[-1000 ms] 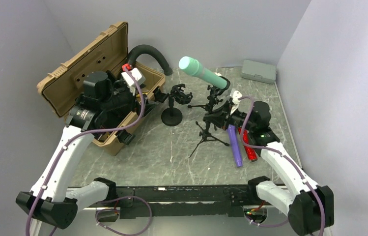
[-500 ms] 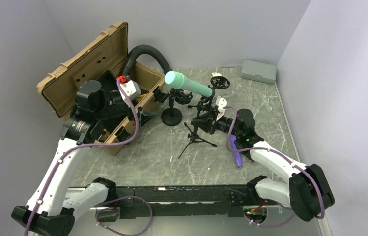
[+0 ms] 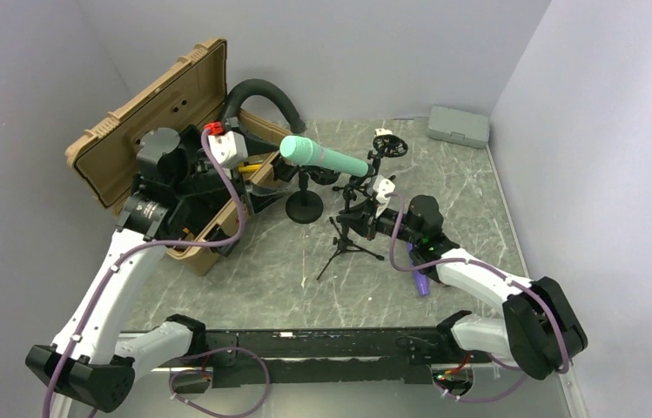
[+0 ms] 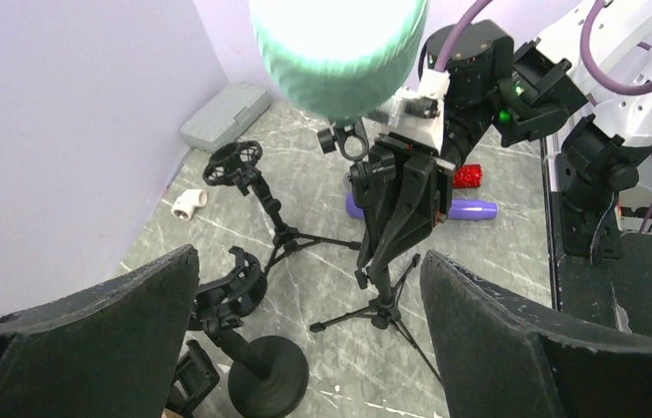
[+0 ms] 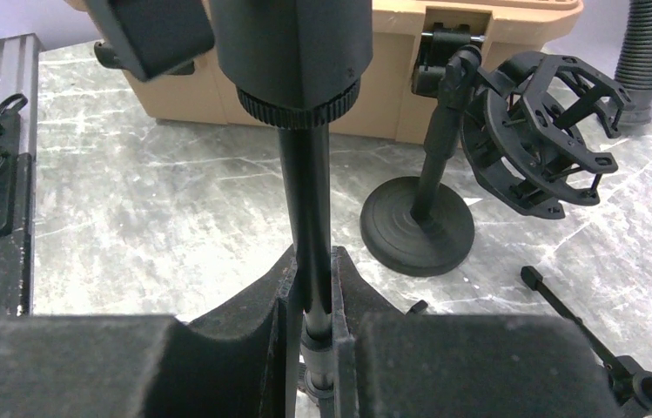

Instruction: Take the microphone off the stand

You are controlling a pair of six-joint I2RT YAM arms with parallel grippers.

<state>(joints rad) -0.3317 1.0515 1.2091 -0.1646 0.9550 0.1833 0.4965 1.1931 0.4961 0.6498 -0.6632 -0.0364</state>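
Observation:
The teal microphone [image 3: 324, 158] sits tilted in the clip of a black tripod stand [image 3: 350, 237], its head pointing left. My right gripper [image 3: 362, 218] is shut on the stand's pole [image 5: 309, 209], which runs upright between its fingers [image 5: 312, 322]. My left gripper [image 3: 263, 174] is open and empty, just left of the microphone's head. In the left wrist view the head [image 4: 339, 52] fills the top centre, beyond the two spread fingers [image 4: 78, 340], and the stand [image 4: 385, 287] stands on the table between them.
An open tan case [image 3: 157, 113] and a black hose [image 3: 261, 91] are at the back left. A round-base stand with a shock mount [image 3: 305, 205], a second small tripod [image 3: 389, 145], a grey box [image 3: 459, 126], a purple cylinder [image 3: 420, 280] and a red item [image 4: 468, 175] lie around.
My right gripper has carried the stand and microphone to the left. My left gripper has swung out from the case toward the microphone's head.

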